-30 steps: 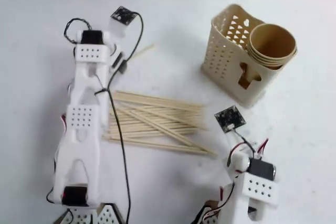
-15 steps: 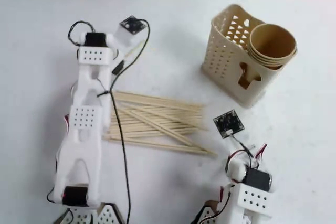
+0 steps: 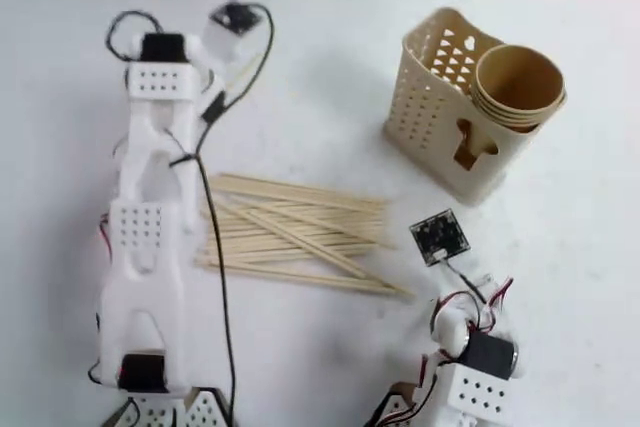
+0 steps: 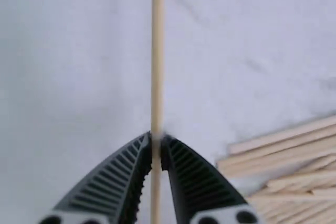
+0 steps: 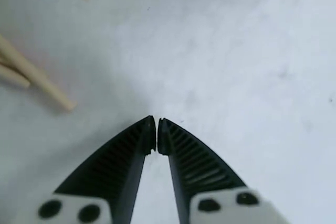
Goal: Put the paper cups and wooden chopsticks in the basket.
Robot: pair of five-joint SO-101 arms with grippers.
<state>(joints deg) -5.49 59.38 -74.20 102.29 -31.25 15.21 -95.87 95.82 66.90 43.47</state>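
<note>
Shifted toward upper left, the left gripper (image 4: 156,149) clamps one pale wooden chopstick (image 4: 157,51) pointing past its tips, the beige perforated plastic basket (image 3: 432,107) well apart at upper right, nearer the closed, empty right gripper (image 5: 156,136).

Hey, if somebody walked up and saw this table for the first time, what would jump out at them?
The loose pile of wooden chopsticks lies mid-table. Toward the far right, a stack of paper cups sits in the beige basket. The left tool is shut on a single chopstick.
</note>
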